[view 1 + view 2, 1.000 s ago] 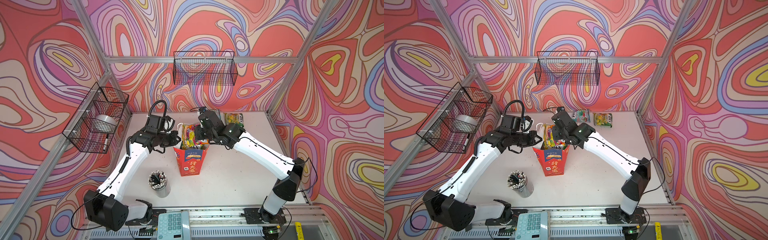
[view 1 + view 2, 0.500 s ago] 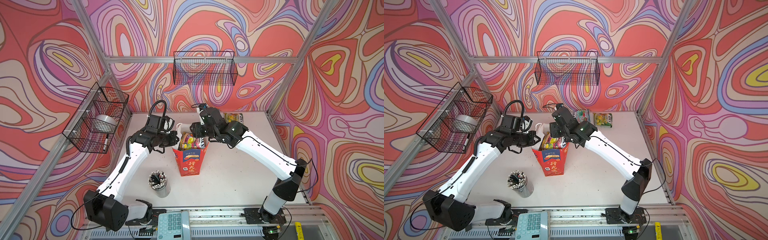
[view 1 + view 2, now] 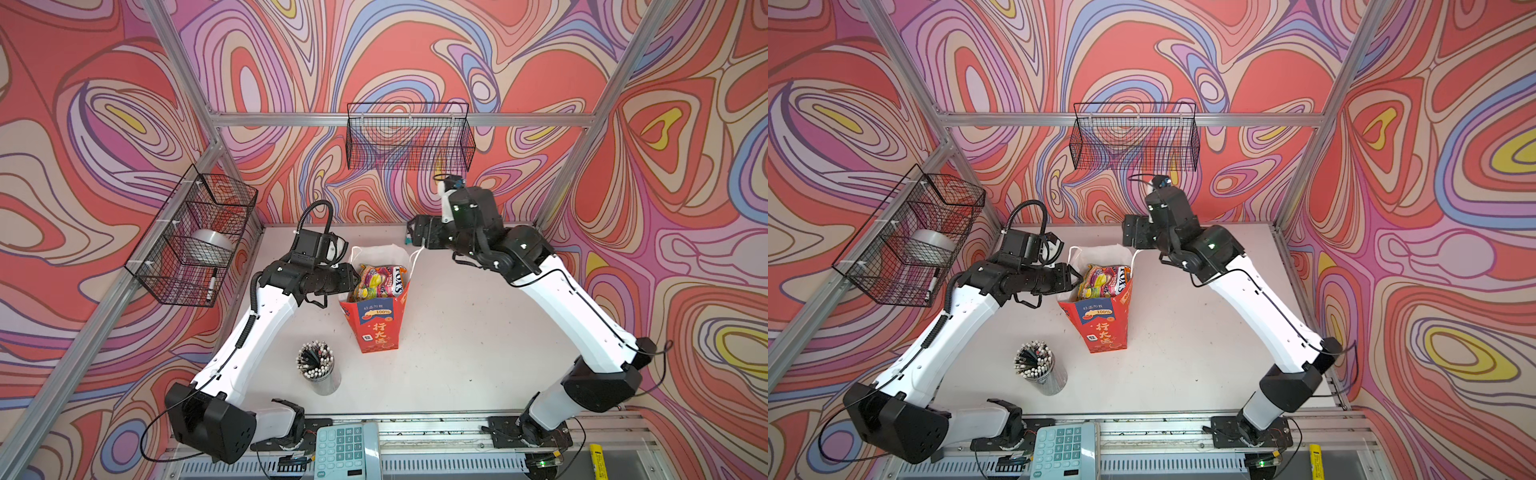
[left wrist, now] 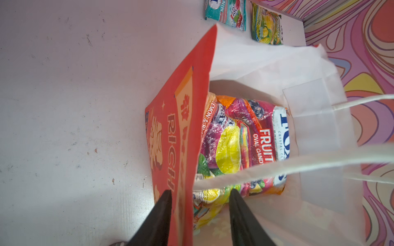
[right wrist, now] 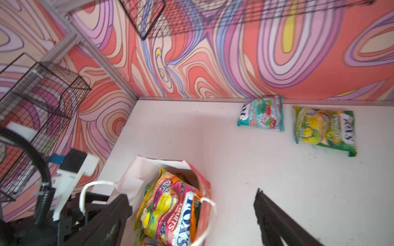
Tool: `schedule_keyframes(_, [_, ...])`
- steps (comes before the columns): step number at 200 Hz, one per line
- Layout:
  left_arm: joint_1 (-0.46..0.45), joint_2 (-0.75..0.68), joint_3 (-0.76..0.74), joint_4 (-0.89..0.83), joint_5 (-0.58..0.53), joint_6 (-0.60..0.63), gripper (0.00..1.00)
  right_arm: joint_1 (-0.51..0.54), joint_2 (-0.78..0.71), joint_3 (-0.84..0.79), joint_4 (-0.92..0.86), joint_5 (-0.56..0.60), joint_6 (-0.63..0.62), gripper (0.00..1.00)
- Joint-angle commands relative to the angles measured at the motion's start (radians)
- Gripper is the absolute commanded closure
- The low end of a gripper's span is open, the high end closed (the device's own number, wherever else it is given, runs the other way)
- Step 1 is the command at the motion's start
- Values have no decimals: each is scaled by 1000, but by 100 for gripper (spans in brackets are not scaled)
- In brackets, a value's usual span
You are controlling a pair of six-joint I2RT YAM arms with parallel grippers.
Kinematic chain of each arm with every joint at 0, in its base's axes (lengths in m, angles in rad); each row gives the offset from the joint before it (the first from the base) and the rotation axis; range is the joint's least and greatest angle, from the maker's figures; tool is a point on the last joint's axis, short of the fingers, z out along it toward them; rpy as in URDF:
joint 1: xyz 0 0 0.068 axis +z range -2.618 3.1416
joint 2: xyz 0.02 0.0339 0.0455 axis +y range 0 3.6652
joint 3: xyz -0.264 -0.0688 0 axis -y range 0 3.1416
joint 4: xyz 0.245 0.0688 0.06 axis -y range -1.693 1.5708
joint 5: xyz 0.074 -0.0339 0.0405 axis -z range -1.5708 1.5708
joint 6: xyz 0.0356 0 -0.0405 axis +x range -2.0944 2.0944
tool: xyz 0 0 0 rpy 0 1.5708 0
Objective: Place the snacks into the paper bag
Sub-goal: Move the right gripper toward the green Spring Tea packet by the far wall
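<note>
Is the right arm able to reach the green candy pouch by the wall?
Probably yes. The right gripper is open and empty, and the green pouch lies flat on the bare table near the back wall, apart from the teal pouch, with nothing in between.

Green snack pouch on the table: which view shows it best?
Right wrist: the green snack pouch lies whole, unobstructed. Left wrist shows it small, far off; in both top views the right arm hides it.

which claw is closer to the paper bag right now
Left. The left claw straddles the paper bag at its rim, one finger inside the side wall and one outside. The right claw hangs open high up to the bag's right, not touching it.
</note>
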Motion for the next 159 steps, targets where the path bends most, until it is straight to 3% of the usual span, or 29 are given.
schedule_keyframes(1, [-4, -79, 26, -1, -49, 36, 42, -50, -68, -62, 17, -20, 25, 2])
schedule_keyframes(34, [-4, -138, 28, -30, -182, 58, 34, -131, -110, -125, 28, -20, 50, 2])
schedule_keyframes(72, [-5, -152, 25, -101, -273, 64, 37, -229, -125, -224, 70, -42, 90, 1])
schedule_keyframes(94, [-5, -178, -26, -87, -256, 86, 38, -288, -127, -302, 117, -80, 115, 2])
schedule_keyframes(111, [-5, -188, -46, -72, -231, 92, 42, -330, -127, -370, 167, -107, 137, 2])
schedule_keyframes(159, [-7, -138, -45, -73, -172, 78, 67, -491, -20, -507, 283, -200, 180, 2])
